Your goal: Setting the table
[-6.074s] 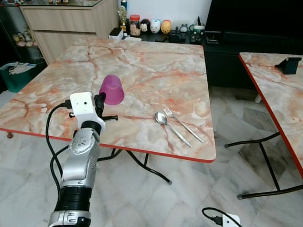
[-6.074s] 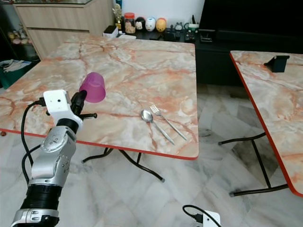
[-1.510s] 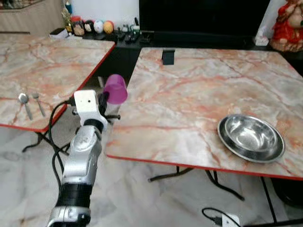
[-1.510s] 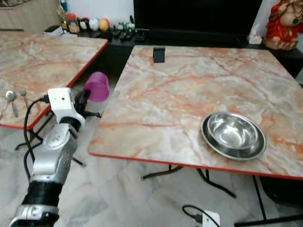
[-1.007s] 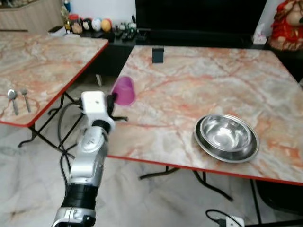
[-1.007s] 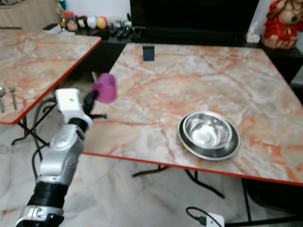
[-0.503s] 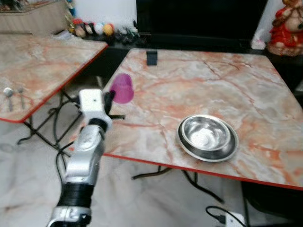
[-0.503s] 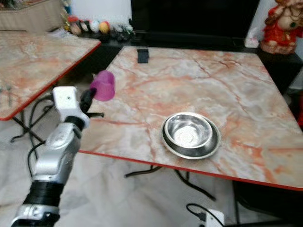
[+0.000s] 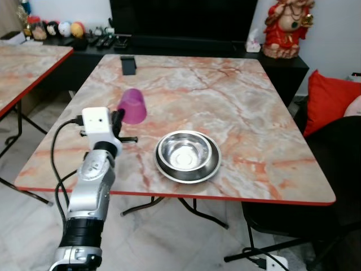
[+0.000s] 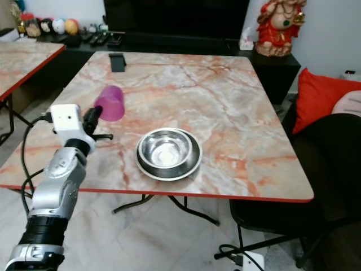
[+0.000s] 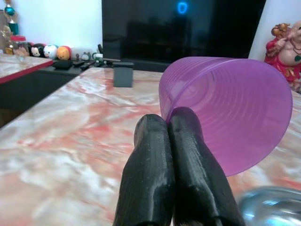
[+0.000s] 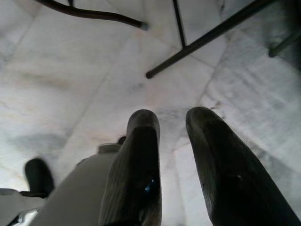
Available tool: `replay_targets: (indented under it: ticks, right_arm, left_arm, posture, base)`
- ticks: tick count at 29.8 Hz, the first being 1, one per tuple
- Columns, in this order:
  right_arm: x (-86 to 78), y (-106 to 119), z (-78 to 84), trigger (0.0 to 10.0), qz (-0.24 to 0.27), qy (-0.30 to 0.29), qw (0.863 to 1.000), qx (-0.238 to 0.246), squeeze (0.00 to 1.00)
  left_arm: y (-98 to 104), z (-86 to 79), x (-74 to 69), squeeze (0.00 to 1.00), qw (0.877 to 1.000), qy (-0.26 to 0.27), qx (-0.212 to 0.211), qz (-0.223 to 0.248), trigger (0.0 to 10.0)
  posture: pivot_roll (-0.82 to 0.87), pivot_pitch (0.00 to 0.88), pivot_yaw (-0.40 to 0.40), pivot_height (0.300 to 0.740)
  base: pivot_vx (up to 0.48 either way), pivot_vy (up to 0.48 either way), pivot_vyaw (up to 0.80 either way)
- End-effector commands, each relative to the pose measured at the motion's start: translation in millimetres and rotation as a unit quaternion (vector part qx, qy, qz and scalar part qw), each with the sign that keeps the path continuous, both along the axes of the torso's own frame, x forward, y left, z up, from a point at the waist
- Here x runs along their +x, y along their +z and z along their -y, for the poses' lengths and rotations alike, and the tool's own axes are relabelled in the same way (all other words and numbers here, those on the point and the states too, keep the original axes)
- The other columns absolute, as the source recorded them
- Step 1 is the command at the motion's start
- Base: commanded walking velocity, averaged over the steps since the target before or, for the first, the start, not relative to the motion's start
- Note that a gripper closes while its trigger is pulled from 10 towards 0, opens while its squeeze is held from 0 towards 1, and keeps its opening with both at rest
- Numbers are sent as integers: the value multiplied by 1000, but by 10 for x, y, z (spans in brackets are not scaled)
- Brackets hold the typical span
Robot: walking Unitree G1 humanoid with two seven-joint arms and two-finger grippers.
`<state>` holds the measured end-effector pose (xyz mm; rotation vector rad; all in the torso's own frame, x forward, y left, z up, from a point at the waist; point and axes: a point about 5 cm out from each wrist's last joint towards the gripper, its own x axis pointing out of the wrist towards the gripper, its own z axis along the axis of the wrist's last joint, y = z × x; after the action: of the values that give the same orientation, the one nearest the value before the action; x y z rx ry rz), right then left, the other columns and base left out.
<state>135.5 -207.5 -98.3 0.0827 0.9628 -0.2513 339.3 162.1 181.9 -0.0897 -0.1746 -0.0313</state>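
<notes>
Carried across from the first counter, where the spoon and fork were seen six seconds ago, the purple cup (image 9: 132, 105) is now held over a second marble counter (image 9: 248, 113). The cup is pinched by its rim between the closed fingers (image 11: 183, 155) of the left gripper (image 9: 117, 122), tilted on its side, above the counter's near-left part. A steel bowl (image 9: 188, 156) is seen resting on the counter, near the cup and toward the robot's right, no longer as far right in the frame as a second and a half ago. A small black object (image 9: 128, 64) stands at the far side. The right gripper (image 12: 171, 141) is hung low over the tiled floor (image 12: 70, 70), its fingers parted and holding nothing.
</notes>
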Motion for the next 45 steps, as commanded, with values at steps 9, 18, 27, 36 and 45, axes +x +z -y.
replay_targets:
  ticks: [9, 18, 27, 36, 45]
  right_arm:
    - [17, 10, 19, 10000, 5, -2, 1000, 3, 0]
    - [17, 8, 9, 10000, 4, 0, 1000, 8, 0]
    - [13, 5, 5, 10000, 3, 2, 1000, 9, 0]
    - [4, 1, -4, 10000, 2, 4, 1000, 10, 0]
    - [6, 0, -5, 10000, 0, 7, 1000, 10, 0]
  left_arm:
    - [61, -90, 21, 0, 1000, 14, 1, 3, 10000]
    - [90, -123, 35, 0, 1000, 17, -23, 4, 10000]
    - [130, -136, 44, 0, 999, 14, -28, 7, 10000]
    - [147, -134, 57, 0, 1000, 10, -28, 8, 10000]
    - [151, -114, 59, 0, 1000, 6, -27, 7, 10000]
  posture:
    - [49, 0, -28, 740]
    - [49, 0, -25, 740]
    - [53, 0, -25, 740]
    - [51, 0, -22, 740]
    - [55, 0, -23, 740]
  base:
    - [0, 0, 0]
    - [0, 0, 0]
    - [0, 0, 0]
    - [138, 0, 0]
    - [268, 0, 0]
